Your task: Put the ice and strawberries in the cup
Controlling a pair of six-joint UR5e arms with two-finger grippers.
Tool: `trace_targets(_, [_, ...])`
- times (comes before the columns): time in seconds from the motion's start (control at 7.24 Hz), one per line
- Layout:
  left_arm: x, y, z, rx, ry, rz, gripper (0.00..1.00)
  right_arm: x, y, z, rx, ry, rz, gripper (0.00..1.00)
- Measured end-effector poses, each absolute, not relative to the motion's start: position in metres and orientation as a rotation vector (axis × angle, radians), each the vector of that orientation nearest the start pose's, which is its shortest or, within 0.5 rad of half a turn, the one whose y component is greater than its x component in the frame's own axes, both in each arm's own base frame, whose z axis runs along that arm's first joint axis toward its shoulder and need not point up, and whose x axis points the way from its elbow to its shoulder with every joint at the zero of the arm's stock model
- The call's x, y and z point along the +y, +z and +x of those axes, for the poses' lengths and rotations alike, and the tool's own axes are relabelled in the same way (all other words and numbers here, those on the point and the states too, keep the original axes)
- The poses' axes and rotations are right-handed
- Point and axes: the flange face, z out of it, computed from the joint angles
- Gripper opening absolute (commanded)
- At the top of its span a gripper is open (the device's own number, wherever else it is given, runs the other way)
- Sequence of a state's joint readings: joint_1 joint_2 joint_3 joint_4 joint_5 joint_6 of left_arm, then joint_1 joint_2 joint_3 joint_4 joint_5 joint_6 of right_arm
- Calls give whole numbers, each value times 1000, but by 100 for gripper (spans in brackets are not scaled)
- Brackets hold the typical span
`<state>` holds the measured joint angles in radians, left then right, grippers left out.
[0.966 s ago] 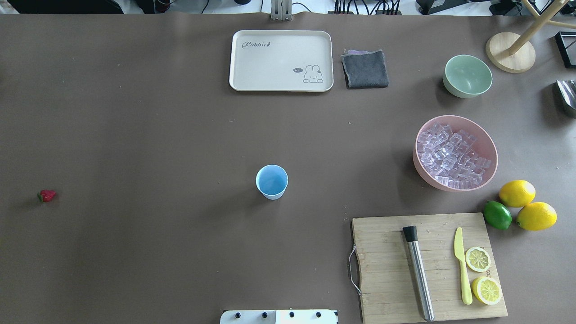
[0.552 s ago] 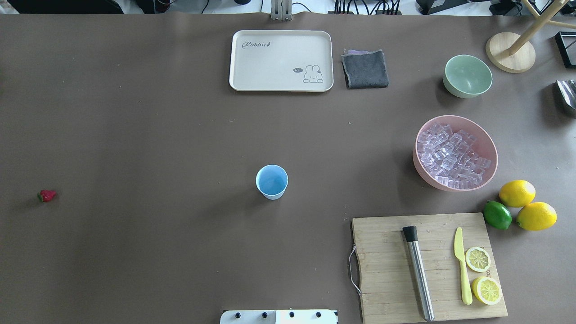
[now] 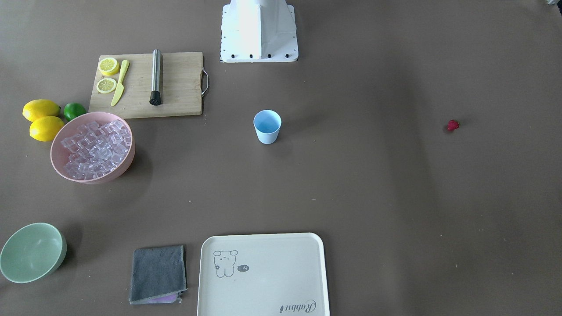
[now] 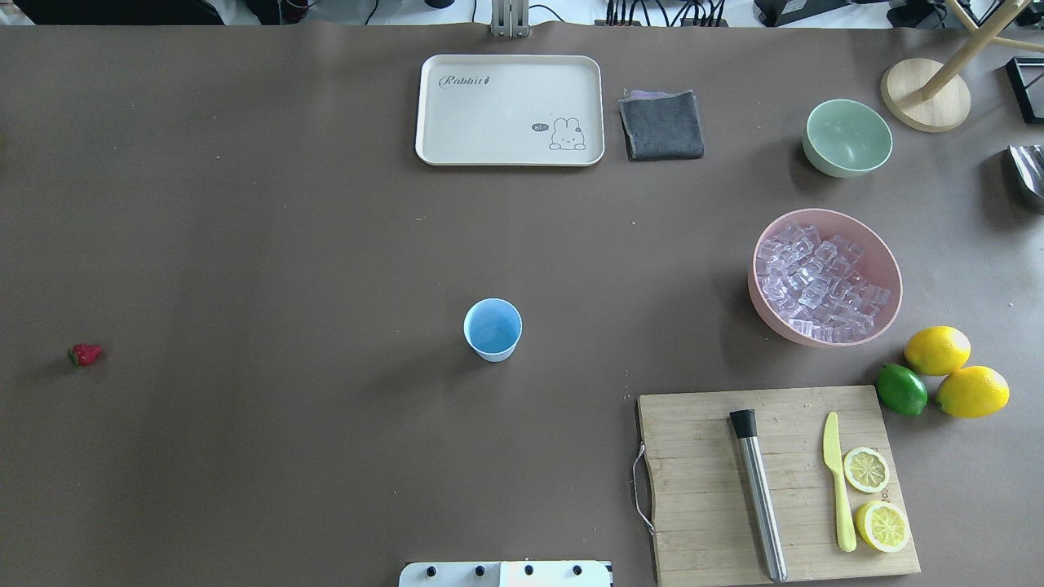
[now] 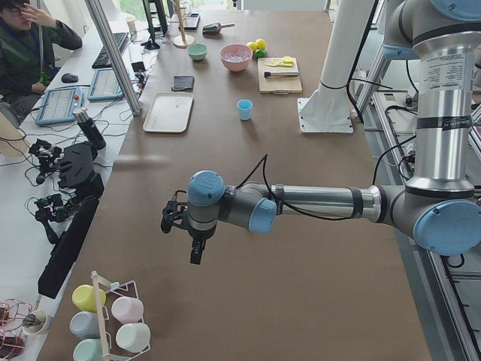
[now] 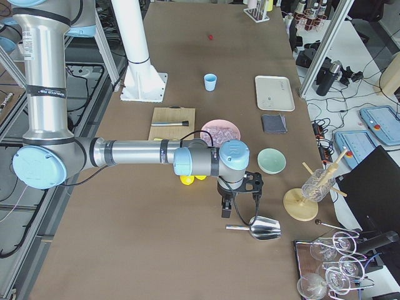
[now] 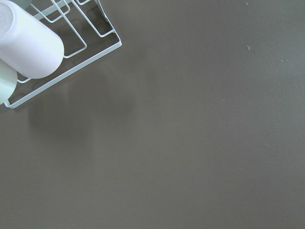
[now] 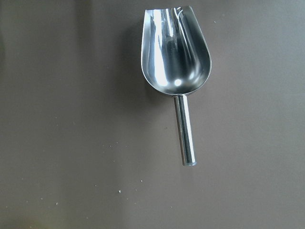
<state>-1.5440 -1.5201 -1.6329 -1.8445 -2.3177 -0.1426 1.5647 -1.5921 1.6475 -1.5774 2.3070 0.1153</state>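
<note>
The light blue cup (image 4: pixel 493 328) stands upright and empty near the table's middle; it also shows in the front view (image 3: pixel 267 126). The tiny red strawberry (image 4: pixel 84 354) lies alone far to the left. The ice (image 4: pixel 820 281) fills the pink bowl (image 4: pixel 891 273) at the right. My left gripper (image 5: pixel 195 252) hangs over bare table beyond the strawberry's end; I cannot tell if it is open. My right gripper (image 6: pixel 241 205) hovers just above a steel scoop (image 8: pixel 176 52) lying on the table past the green bowl; I cannot tell if it is open.
A cream tray (image 4: pixel 510 155), a grey cloth (image 4: pixel 661 125) and a green bowl (image 4: pixel 847 137) sit at the far side. A cutting board (image 4: pixel 693 481) holds a muddler, yellow knife and lemon halves. Two lemons and a lime (image 4: pixel 901 390) lie beside it. A wire cup rack (image 7: pixel 71 57) is near the left gripper.
</note>
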Motion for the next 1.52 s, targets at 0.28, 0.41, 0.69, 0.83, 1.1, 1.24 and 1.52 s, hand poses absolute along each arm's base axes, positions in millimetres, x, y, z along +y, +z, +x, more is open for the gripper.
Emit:
trace_targets(0.28, [-489, 623, -51, 765, 5, 215, 98, -486, 633, 63, -739, 86, 3, 100])
trace_targets(0.41, [-489, 621, -51, 766, 10, 221, 98, -486, 633, 63, -740, 86, 5, 100])
trace_targets(0.69, [-490, 613, -50, 773, 22, 238, 98, -486, 630, 63, -741, 84, 10, 100])
trace_targets(0.83, [-489, 612, -49, 779, 27, 241, 98, -487, 629, 63, -740, 84, 12, 100])
trace_targets(1.1, [-488, 616, -46, 785, 27, 231, 98, -486, 627, 63, -742, 82, 15, 100])
trace_targets(1.24, [-492, 615, -44, 789, 32, 232, 98, -486, 627, 63, -744, 82, 15, 100])
trace_targets(1.52, [-496, 611, -40, 807, 43, 234, 98, -485, 627, 64, -745, 83, 16, 100])
